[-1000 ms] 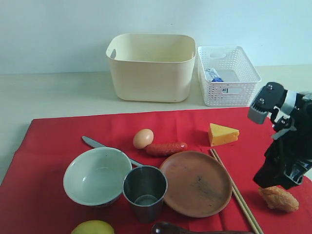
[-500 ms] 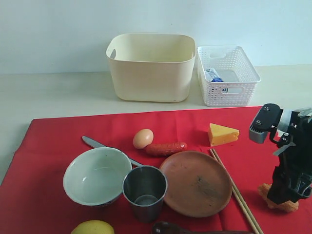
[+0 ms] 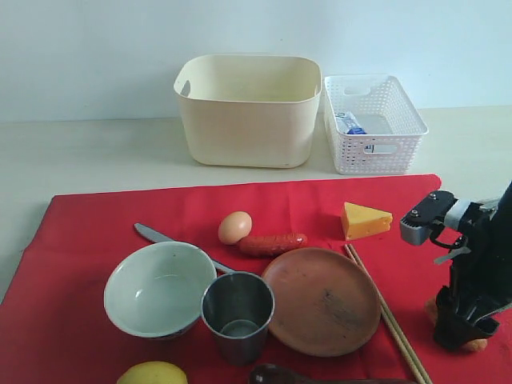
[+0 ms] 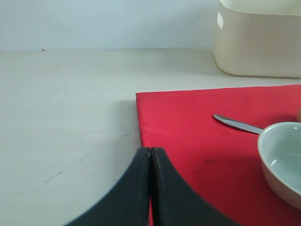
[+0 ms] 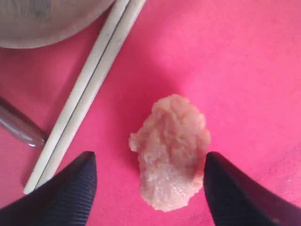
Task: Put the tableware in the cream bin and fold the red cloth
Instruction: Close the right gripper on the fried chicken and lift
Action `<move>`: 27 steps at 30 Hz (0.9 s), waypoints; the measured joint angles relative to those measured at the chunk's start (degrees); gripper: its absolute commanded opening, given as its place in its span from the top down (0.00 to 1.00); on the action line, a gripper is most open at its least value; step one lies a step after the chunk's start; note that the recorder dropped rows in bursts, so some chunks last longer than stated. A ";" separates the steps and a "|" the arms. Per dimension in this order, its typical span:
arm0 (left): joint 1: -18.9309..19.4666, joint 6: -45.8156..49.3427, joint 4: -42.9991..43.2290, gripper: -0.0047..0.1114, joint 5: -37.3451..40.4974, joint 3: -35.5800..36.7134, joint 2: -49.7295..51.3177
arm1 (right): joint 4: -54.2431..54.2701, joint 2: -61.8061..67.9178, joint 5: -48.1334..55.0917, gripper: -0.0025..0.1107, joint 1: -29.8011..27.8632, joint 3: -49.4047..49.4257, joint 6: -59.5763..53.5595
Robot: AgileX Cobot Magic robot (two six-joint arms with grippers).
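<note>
**Right gripper** (image 5: 149, 186): the jaws are standing wide apart, straddling a pale fried morsel (image 5: 171, 150) without clasping it. The morsel is lying on the red cloth (image 3: 96, 240), near the wooden chopsticks (image 5: 89, 89).

**Left gripper** (image 4: 150, 188): the jaws are pressing together on nothing, hanging over the cloth's edge beside the bare table (image 4: 61, 117).

**Tableware:** all of it is sitting on the cloth, none of it in the cream bin (image 3: 248, 112) beyond. The chopsticks are lying just beside the round brown plate (image 3: 322, 300); further off are the steel cup (image 3: 238, 312), pale bowl (image 3: 156, 288), metal knife (image 3: 156, 234) and dark spoon (image 3: 276, 374).

**Judged handling:**
- The chopsticks are probably light, stiff and apt to roll, so pinching both at mid-length is looking soundest.
- The plate and bowl are calling for a grip on the rim, and the bowl is possibly fragile.
- The cup is likely slick.
- The cloth, being limp, is best taken at a corner.
</note>
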 measured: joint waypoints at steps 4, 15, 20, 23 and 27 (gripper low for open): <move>0.00 0.00 0.00 0.96 0.00 0.00 0.00 | -0.12 2.71 0.39 0.43 0.00 0.00 1.57; 0.00 0.00 0.00 0.96 0.00 0.00 0.00 | -0.38 4.11 7.24 0.98 0.00 -0.75 14.86; 0.00 0.00 0.00 0.96 0.00 0.00 0.00 | -0.86 4.11 12.00 0.98 0.00 -7.65 22.63; 0.00 0.00 0.00 0.96 0.00 0.00 0.00 | -0.74 4.13 13.09 0.98 0.00 -11.41 24.96; 0.00 0.00 0.00 0.96 0.00 0.00 0.00 | 1.01 4.13 14.15 0.98 0.00 -12.23 25.40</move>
